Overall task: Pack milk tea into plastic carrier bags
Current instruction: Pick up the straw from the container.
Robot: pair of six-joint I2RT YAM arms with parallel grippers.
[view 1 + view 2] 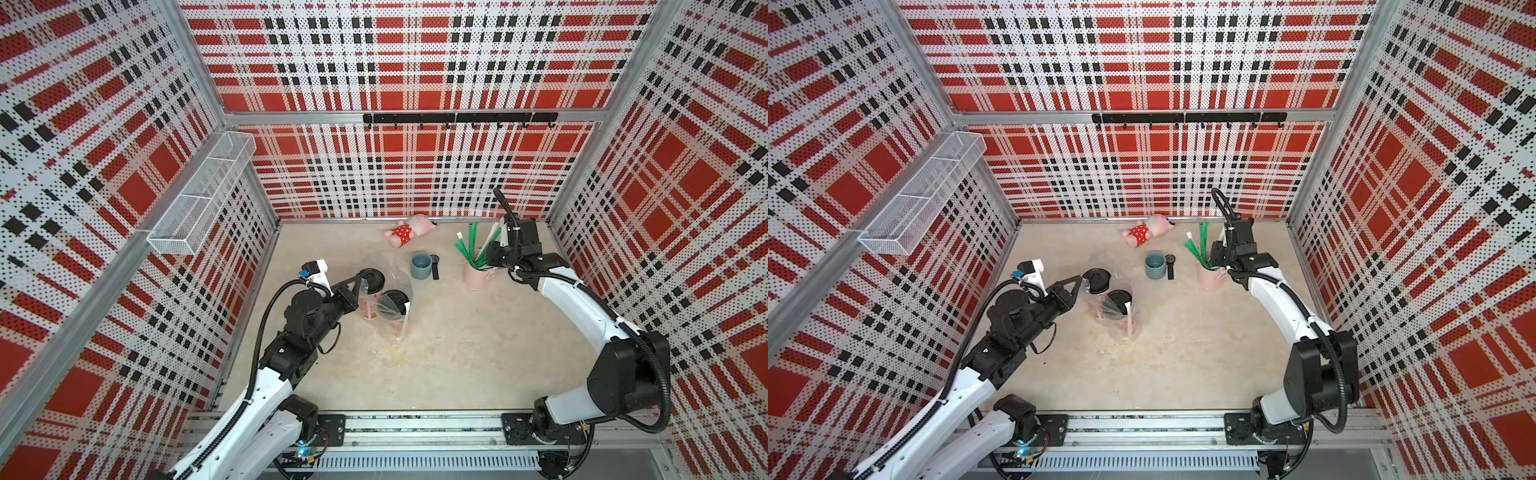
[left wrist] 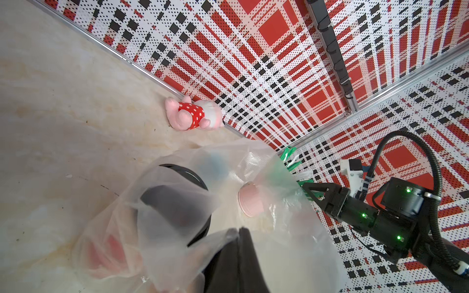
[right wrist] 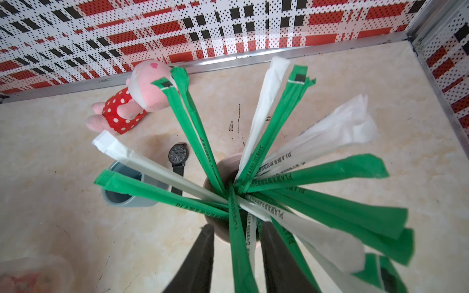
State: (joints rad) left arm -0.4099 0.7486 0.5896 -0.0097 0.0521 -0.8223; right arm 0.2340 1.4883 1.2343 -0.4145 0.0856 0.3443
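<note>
1. The plastic bag [image 1: 400, 277] is hard to trace in both top views. Only glints and a white edge show around the two milk tea cups [image 1: 371, 277], which stand upright side by side, black lids up, left of the middle of the table [image 1: 415, 365].
2. In the left wrist view the film [image 2: 291, 228] blurs what lies behind it. One black lid shows through, a red patch beside it cannot be made out, and I cannot tell whether both cups are fully inside.
3. The pink cup [image 2: 250, 203] is only dimly visible through the same film.
4. In the right wrist view the straws [image 3: 317, 175] fan out over the grey-blue cup [image 3: 121, 200], the strap of the watch [image 3: 178, 154] and the head of the plush toy [image 3: 127, 109] by the back wall.
5. The left arm reaches in from the near left. The left gripper [image 2: 238, 230] is pinched tight on a fold of the bag, just beside the cups.
6. The right arm stretches to the far right, wrist pointing down over the pink cup. The right gripper [image 3: 237, 225] has its fingers narrowly apart, with a green and a white straw between them. Contact is not clear.
</note>
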